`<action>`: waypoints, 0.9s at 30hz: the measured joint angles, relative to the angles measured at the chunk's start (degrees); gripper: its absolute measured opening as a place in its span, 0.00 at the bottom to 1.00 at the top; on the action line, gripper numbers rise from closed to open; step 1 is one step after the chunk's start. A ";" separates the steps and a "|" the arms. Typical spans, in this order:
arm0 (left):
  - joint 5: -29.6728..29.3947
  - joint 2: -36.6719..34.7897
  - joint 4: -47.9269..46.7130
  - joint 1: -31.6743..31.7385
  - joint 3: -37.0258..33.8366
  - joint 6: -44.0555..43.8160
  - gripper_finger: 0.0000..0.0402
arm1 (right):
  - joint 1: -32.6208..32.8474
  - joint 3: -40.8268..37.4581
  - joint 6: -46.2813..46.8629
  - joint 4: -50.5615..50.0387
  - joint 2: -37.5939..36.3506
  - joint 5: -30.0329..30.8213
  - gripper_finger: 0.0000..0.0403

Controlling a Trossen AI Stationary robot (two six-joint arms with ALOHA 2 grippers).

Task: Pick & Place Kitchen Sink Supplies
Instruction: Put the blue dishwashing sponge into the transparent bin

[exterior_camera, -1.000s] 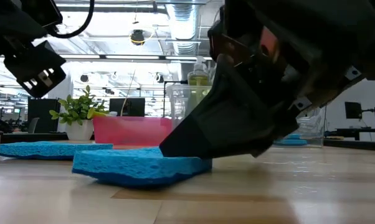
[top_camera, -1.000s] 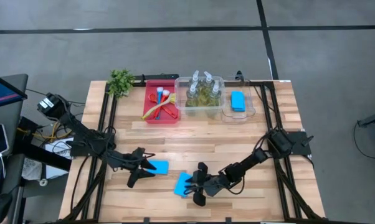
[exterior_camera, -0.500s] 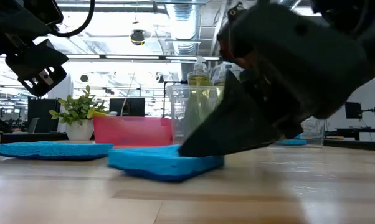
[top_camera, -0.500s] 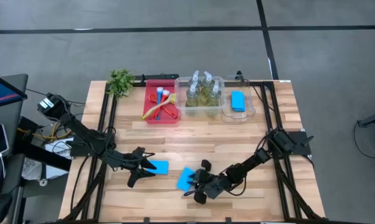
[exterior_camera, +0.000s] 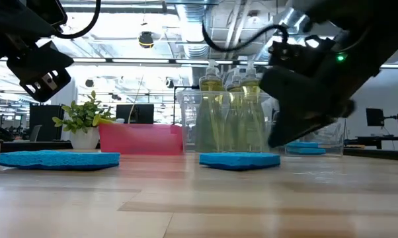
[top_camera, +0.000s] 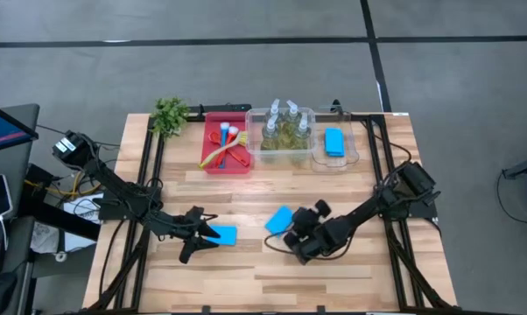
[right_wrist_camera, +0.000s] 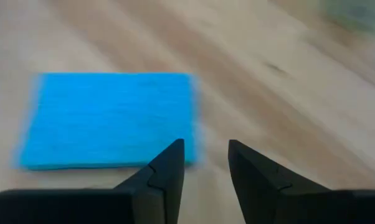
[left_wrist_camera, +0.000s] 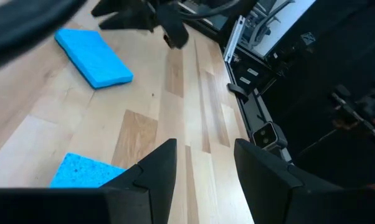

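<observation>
While the left arm waits over its own sponge, the right gripper [top_camera: 291, 236] has pushed a blue sponge [top_camera: 278, 220] across the wooden table [top_camera: 351, 280] toward the bins. A second ago that sponge lay near the front edge, partly under the right fingers; it now rests flat near the table's middle, just beside the gripper. In the right wrist view the two dark fingers stand a little apart with nothing between them, the sponge [right_wrist_camera: 109, 119] lying just ahead of their tips, so the claw appears released, not grasping. The low view shows the same sponge [exterior_camera: 239, 159] flat on the boards, no longer tipped up at one edge as it was a second ago.

The left gripper [top_camera: 196, 234] has not moved; its fingers are spread and hover at a second blue sponge [top_camera: 221, 234], which lies flat on the table's left half, its corner showing just beside the fingers in the left wrist view [left_wrist_camera: 85, 171].

At the back, the sponge bin [top_camera: 353, 157] holds two blue sponges [top_camera: 333, 141], the middle bin [top_camera: 255, 154] holds the clear bottles [top_camera: 285, 127] of yellow-green liquid, and the red tray [top_camera: 209, 163] holds the brushes [top_camera: 224, 144]. The small plant [top_camera: 170, 114] stands at the back left corner.

Judged from this, two sponges remain to be binned; the slid sponge now sits closer to its bin but would need a fresh grasp.
</observation>
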 joint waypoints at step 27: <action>-1.76 0.00 0.02 0.01 0.00 0.00 0.41 | 3.56 0.09 -33.30 26.04 -7.04 0.27 0.29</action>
